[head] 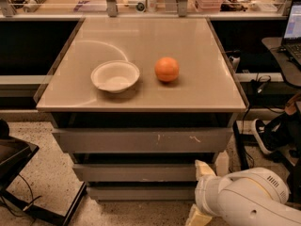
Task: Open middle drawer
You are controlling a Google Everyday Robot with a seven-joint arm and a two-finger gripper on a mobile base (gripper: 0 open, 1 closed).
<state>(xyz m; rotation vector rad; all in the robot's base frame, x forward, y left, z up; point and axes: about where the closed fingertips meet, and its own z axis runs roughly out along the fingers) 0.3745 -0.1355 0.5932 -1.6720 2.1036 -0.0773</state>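
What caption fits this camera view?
Open cream-padded gripper beside the right end of the shut plain grey middle drawer, below a beige tabletop holding a white bowl and an orange ball.
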